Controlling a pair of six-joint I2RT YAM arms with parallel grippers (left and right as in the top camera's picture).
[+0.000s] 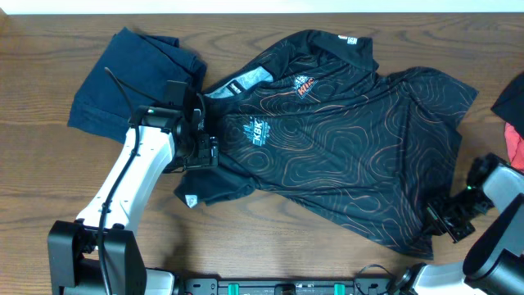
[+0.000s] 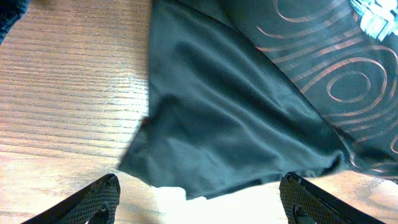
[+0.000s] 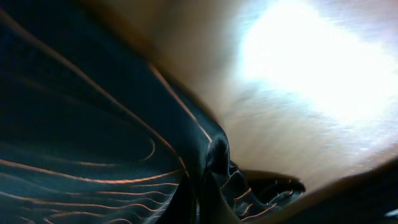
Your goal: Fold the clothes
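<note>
Two weak points: a thin pinch at the hem, an empty tool at the sleeve

Spread chest-side up across the middle of the brown wooden table (image 1: 270, 254) lies the black short-sleeved sports jersey (image 1: 344, 156) with thin orange contour lines, collar toward 10 o'clock and hem (image 1: 409, 242) toward 4 o'clock.

The right tool (image 1: 446, 220) sits at the hem corner, at 4 o'clock of the garment, with its jaws fully closed. Its wrist view shows patterned cloth puckered in at the fingers, so it appears to have only a small bite of fabric.

The left tool (image 2: 199, 199) hovers at 9 o'clock over the sleeve (image 2: 230, 124), jaws spread wide and gripping nothing.

- **Slipping hem:** The hem pinch looks shallow and the fabric looks slick. A quick lift or a pull toward 11 o'clock could let the cloth slide out and the fold collapse.
- **Skewed garment:** With one corner held and the sleeve free, any drag would probably shift the whole garment and skew it rather than crease it.
- **Poor sleeve grip:** The sleeve lies flat on the wood, so a closing left tool may catch only the top layer or scrape the table and miss.
- **Neighbouring clothes:** A dark navy denim garment (image 1: 115, 82) lies at 10 o'clock, just beside the collar and under the left arm's reach. A red garment (image 1: 514, 135) sits at 3 o'clock near the right arm. A wide sweep could snag either one and pull it into the fold.
</note>
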